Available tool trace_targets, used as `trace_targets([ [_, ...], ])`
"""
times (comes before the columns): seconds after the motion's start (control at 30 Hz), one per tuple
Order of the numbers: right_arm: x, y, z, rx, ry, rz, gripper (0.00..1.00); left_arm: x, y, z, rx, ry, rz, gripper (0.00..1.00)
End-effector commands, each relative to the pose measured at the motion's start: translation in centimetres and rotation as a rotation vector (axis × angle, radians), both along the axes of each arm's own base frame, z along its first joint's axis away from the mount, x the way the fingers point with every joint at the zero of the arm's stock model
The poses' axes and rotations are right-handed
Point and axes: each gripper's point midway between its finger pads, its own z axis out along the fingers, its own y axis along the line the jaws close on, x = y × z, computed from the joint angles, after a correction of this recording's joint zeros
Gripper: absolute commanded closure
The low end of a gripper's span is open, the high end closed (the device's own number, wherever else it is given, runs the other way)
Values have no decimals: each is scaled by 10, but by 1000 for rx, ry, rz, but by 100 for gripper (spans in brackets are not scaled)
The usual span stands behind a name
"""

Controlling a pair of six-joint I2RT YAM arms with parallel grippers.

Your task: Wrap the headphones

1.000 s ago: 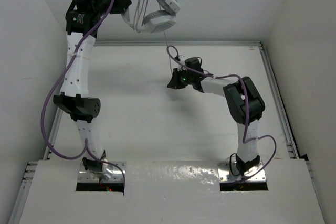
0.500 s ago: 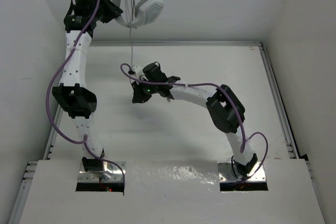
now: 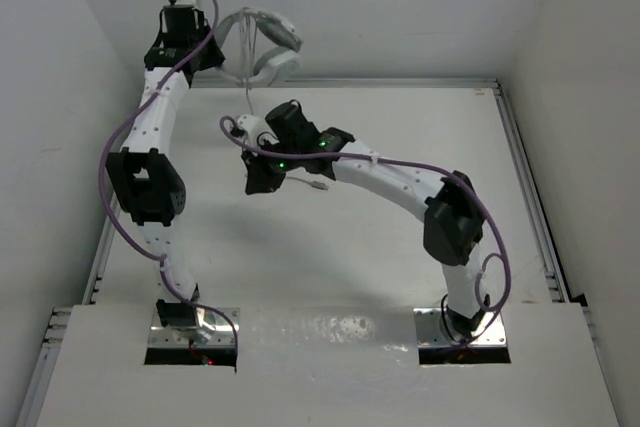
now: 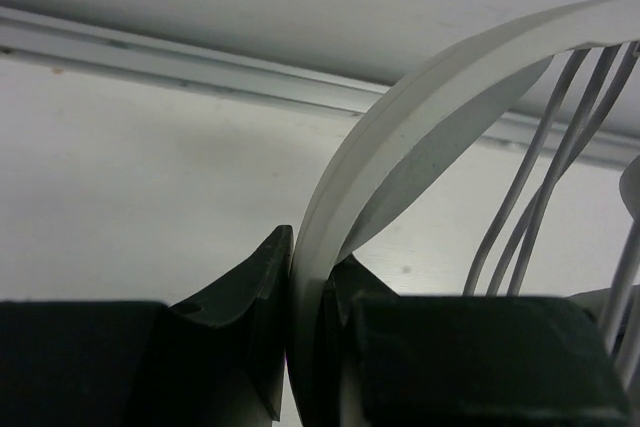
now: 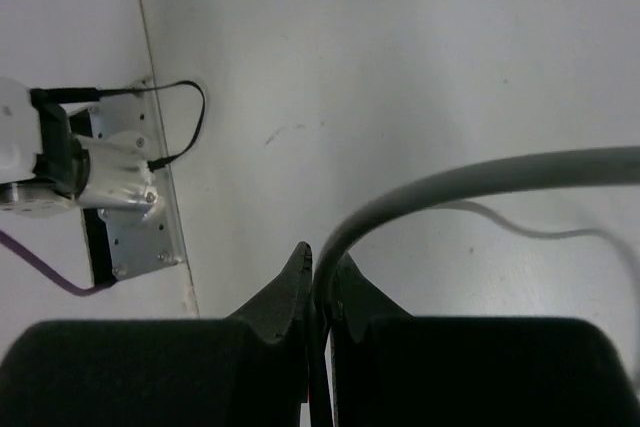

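Left gripper point(image 4: 308, 252) clamps the headphones point(image 3: 262, 47) by the headband point(image 4: 420, 117), holding them up at the far edge of the table point(image 3: 350, 267). Right gripper point(image 5: 320, 262) is pinched shut on the thin cable point(image 5: 480, 177), well above the tabletop.

White table point(image 3: 300, 247), white walls point(image 3: 420, 7)
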Motion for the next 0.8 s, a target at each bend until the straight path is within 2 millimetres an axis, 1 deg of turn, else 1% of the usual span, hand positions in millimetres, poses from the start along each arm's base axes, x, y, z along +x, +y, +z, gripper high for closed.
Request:
trace_targets([
  [0.0, 4, -7, 97, 112, -194, 20, 100, 12, -2, 31, 230, -170, -13, 100],
  [0.03, 5, -13, 105, 101, -210, 7, 100, 10, -3, 29, 328, -184, -45, 100],
  [0.07, 8, -15, 121, 114, -242, -9, 100, 7, -17, 19, 389, -177, -92, 100],
  [0.1, 17, -20, 128, 98, -284, -49, 100, -1, -19, -14, 445, -114, -114, 100],
  [0.13, 22, -26, 133, 83, -310, -79, 100, -6, -22, -10, 530, -140, -153, 100],
  [0.17, 27, -33, 146, 82, -348, -119, 100, -12, -35, -18, 569, -134, -198, 100],
  [0.2, 44, -47, 147, 27, -405, -216, 100, -18, -36, -34, 602, -97, -225, 100],
  [0.3, 77, -83, 148, -102, -521, -379, 100, -22, -39, -49, 676, -69, -291, 100],
  [0.33, 97, -107, 146, -188, -567, -497, 100, -25, -39, -55, 715, -57, -327, 100],
  [0.37, 105, -120, 145, -229, -586, -545, 100, -26, -41, -57, 733, -54, -359, 100],
  [0.4, 112, -131, 144, -271, -602, -581, 100, -32, -46, -66, 740, -31, -417, 100],
  [0.43, 122, -148, 152, -310, -633, -656, 100, -35, -53, -68, 776, -28, -475, 100],
  [0.5, 132, -164, 157, -363, -678, -713, 100, -44, -66, -76, 779, -16, -566, 100],
  [0.53, 139, -180, 164, -412, -715, -777, 100, -50, -69, -81, 798, 7, -603, 100],
  [0.57, 143, -190, 167, -453, -741, -800, 100, -52, -70, -83, 805, 14, -615, 100],
  [0.6, 145, -199, 163, -506, -747, -814, 100, -53, -72, -84, 812, 16, -626, 100],
  [0.63, 149, -216, 173, -545, -767, -868, 100, -52, -71, -83, 819, 12, -616, 100],
  [0.67, 149, -226, 171, -594, -766, -877, 100, -47, -64, -78, 850, 7, -567, 100],
  [0.73, 149, -243, 177, -645, -782, -920, 100, -41, -57, -72, 897, -2, -517, 100],
  [0.77, 148, -254, 180, -688, -801, -948, 100, -38, -49, -66, 930, -2, -474, 100],
])
